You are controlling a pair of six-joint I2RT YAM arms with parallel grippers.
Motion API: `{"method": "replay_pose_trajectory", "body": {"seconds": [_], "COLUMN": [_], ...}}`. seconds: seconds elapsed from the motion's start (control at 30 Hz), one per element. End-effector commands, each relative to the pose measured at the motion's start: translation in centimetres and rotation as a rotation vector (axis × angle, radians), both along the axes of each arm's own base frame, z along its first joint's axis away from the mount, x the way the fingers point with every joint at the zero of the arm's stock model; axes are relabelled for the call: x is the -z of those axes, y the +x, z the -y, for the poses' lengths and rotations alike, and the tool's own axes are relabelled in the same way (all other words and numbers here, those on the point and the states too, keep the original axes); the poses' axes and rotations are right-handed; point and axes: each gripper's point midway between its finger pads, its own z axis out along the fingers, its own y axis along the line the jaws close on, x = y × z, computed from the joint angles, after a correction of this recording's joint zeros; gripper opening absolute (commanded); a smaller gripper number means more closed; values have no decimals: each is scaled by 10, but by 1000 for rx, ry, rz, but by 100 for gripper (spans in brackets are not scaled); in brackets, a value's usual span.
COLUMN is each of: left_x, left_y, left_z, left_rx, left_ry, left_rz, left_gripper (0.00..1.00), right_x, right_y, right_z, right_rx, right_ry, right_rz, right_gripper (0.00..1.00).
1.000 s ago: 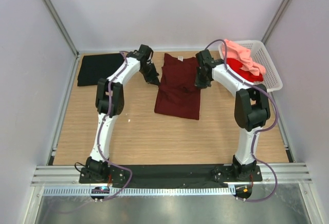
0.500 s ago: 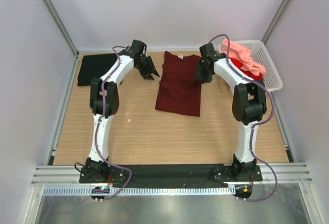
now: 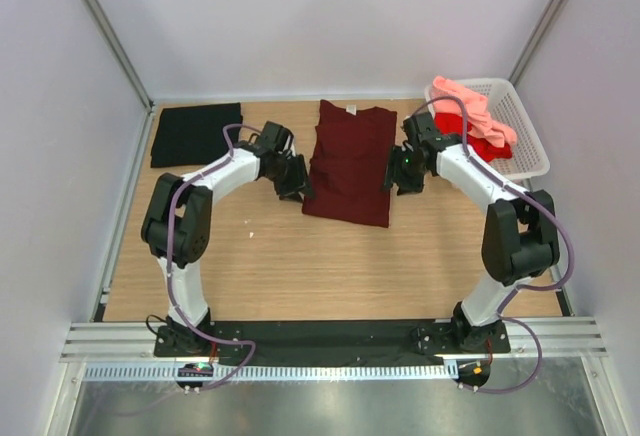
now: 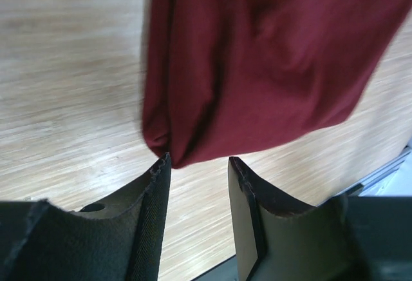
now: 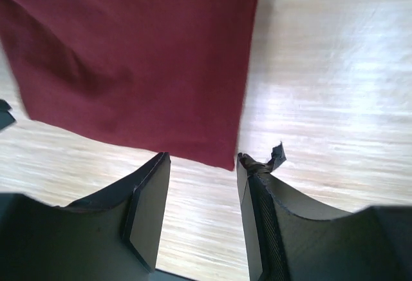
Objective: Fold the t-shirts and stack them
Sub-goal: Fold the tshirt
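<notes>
Maroon shirt (image 3: 348, 161) lies centre-back on the table (image 3: 300, 266), folded into a long strip with the neck label at the far end. Black shirt (image 3: 196, 134) sits folded flat at far left, well apart from it. Pink shirt (image 3: 468, 104) and red shirt (image 3: 488, 143) are heaped unfolded in the basket (image 3: 528, 136) at far right. Left gripper (image 3: 293, 184) is at the strip's near-left corner, right gripper (image 3: 398, 174) at its right edge toward the near end. Both have jaws apart and hold nothing. In the left wrist view the bunched corner sits just ahead of the tips, nearer one finger than centred. In the right wrist view the hem corner points into the gap. Can't tell whether either gripper touches the table. Likely step: pinch both near corners and carry the hem over to the collar. Main risk is a shallow pinch that catches only the top layer, so the strip peels open on the lift. The left corner is thick and rolled, so it may push away rather than enter the gap. The offset there could also skew the fold. Unequal lift between the arms would drag the strip crooked.
</notes>
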Motion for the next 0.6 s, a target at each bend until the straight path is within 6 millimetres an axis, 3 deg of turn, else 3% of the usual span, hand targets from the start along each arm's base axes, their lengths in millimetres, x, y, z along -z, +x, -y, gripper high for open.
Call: {"method": "replay_pose_trajectory", "body": {"seconds": [0.0,0.13,0.4,0.57], "left_x": [3,14,34,40], "left_y": [10,2,-4,-14], "left_z": [5,7,13,15], "left_rx": [27,43,63,58], "left_ry": [-47,-39,-41,-46], "left_rz": [60,43,18,-20], "left_gripper": [42,42,41,24], "right_x": [18,41,65,77], "right_y": [-8,-17,-31,-36], "right_z": [-10,-13,-16,-15], "right_rx": [-62,-85,-118,-124], "right_ry": [45,60,86,81], "right_rz": [-18,-59,-83,-99], "right_gripper": [52,52,51,47]}}
